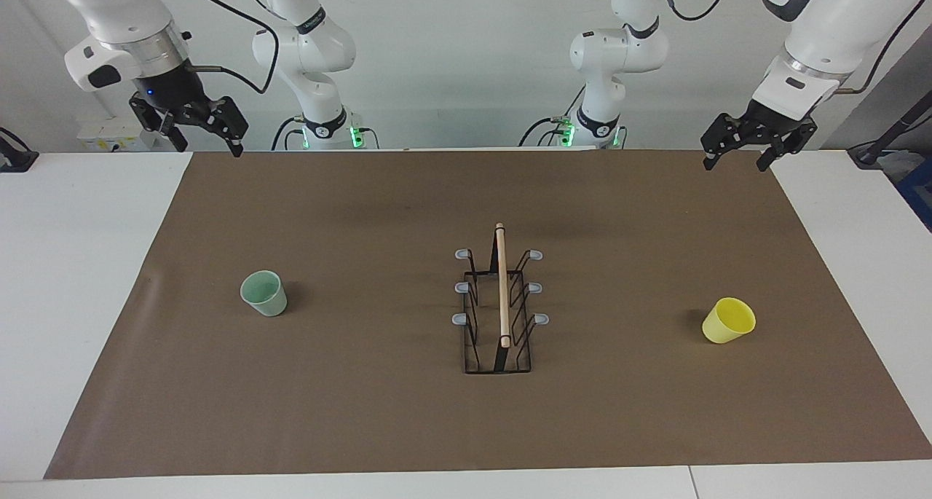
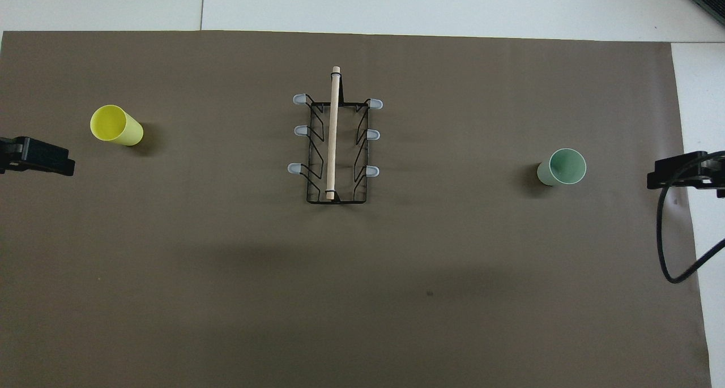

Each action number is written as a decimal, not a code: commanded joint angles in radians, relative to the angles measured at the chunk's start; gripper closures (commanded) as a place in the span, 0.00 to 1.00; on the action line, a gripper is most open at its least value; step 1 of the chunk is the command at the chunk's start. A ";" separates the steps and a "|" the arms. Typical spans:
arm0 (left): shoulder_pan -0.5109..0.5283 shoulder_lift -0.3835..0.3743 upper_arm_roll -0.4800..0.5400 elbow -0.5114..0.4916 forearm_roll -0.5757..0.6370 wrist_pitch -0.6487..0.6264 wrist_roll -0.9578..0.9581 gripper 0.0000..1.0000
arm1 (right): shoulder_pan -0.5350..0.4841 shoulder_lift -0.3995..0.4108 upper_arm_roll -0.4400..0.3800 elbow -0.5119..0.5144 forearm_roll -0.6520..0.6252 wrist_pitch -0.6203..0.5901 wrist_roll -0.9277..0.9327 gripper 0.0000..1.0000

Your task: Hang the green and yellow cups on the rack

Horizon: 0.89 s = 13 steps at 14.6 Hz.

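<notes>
The pale green cup (image 1: 263,293) (image 2: 561,167) stands mouth up on the brown mat toward the right arm's end. Toward the left arm's end, the yellow cup (image 1: 728,320) (image 2: 116,126) stands the same way. Between them is the black wire rack (image 1: 499,302) (image 2: 335,144), with a wooden rod on top and grey-tipped pegs, three on each side, all bare. My left gripper (image 1: 734,165) hangs open and empty over the mat's left side. My right gripper (image 1: 209,149) is also open and empty, raised over the right side.
The brown mat (image 1: 364,411) covers most of the white table (image 1: 73,266). A black cable (image 2: 665,235) loops down from the right arm over the mat's edge. Nothing else stands on the mat.
</notes>
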 commanded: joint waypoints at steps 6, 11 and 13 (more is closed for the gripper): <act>-0.010 -0.008 -0.005 -0.006 -0.024 -0.002 0.006 0.00 | -0.001 0.026 0.001 -0.006 0.017 0.033 -0.007 0.00; -0.010 0.062 0.004 0.055 -0.029 -0.012 0.001 0.00 | 0.001 0.018 0.003 -0.019 0.019 0.030 -0.013 0.00; -0.009 0.159 0.007 0.168 -0.030 -0.047 0.000 0.00 | 0.036 0.009 0.003 -0.039 0.019 0.030 -0.001 0.00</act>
